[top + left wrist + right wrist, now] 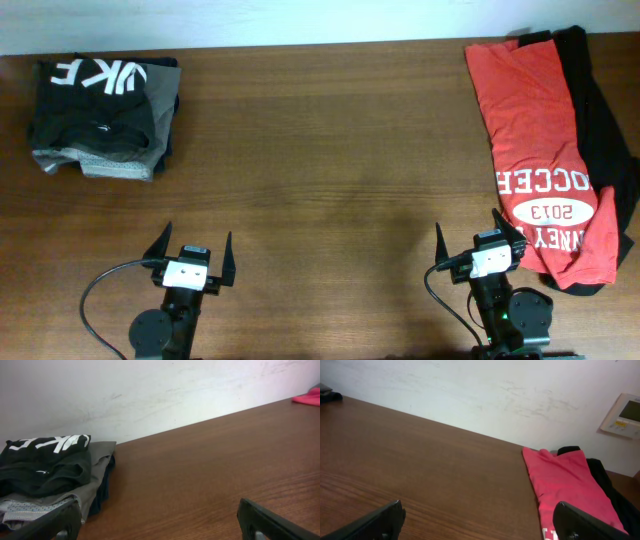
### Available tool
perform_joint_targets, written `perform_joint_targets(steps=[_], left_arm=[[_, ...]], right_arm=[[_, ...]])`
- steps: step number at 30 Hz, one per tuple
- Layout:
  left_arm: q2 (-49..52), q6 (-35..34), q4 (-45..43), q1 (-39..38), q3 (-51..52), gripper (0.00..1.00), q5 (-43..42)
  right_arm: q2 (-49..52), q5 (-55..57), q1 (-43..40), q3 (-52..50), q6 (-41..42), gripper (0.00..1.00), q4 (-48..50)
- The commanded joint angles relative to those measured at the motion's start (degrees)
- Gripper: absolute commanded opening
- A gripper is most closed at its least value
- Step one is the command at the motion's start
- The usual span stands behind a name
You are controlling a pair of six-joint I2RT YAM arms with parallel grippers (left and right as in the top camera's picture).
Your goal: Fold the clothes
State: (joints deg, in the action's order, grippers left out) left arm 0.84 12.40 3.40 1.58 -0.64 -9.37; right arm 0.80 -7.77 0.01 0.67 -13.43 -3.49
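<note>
Work surface: brown wood-grain table [330, 150] with a white wall [150, 395] behind its far edge.
Task garment: orange-red T-shirt with white lettering and an oval "2013" print [530, 110], lying flat and lengthwise at the table's right end, the printed end nearest the robot. The right wrist view shows its far end [565, 485] narrowing towards the wall.
Second garment: long black garment [600, 110], lying under the T-shirt, showing along its right side, past its far end and below its near hem.
Finished pile: stack of folded clothes [105, 115] at the far left corner, a black piece with white letters on top of grey ones. It is well apart from both arms.
Left gripper [198, 232]: at the near edge, left of centre, over bare wood. Its jaws stand wide apart and hold nothing, and both dark fingers frame the left wrist view [160, 525].
Right gripper [470, 228]: at the near edge, just beside the T-shirt's printed end. Its jaws are spread and empty, and the outer finger overlaps the shirt's edge in the overhead view. Whether it touches the cloth cannot be told.
Wall fitting: small pale control panel [622, 417] above the garments.
</note>
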Motion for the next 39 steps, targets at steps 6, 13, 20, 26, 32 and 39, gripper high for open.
perform_joint_targets(steps=[6, 13, 20, 26, 32, 39], left_arm=[[-0.4, 0.1, 0.3, 0.3, 0.1, 0.99, 0.4], [-0.4, -0.2, -0.3, 0.3, 0.1, 0.99, -3.7], [-0.4, -1.9, -1.4, 0.3, 0.0, 0.99, -10.4], [1.5, -2.5, -1.1, 0.3, -2.7, 0.99, -10.3], [10.9, -2.5, -1.2, 0.3, -8.2, 0.99, -10.2], [29.6, -2.5, -0.5, 0.3, -21.4, 0.99, -10.4]], right_arm=[[-0.6, 1.0, -0.5, -0.3, 0.8, 0.99, -0.2], [-0.6, 0.7, -0.5, -0.3, 0.8, 0.99, 1.6], [-0.6, -1.4, -0.5, 1.1, 0.9, 0.99, 3.9], [0.6, -2.1, -0.5, 6.1, 0.8, 0.99, 2.3], [7.4, -2.1, -0.5, 14.8, 0.8, 0.99, -1.2], [23.2, -2.2, -0.5, 30.1, 0.8, 0.98, -10.5]])
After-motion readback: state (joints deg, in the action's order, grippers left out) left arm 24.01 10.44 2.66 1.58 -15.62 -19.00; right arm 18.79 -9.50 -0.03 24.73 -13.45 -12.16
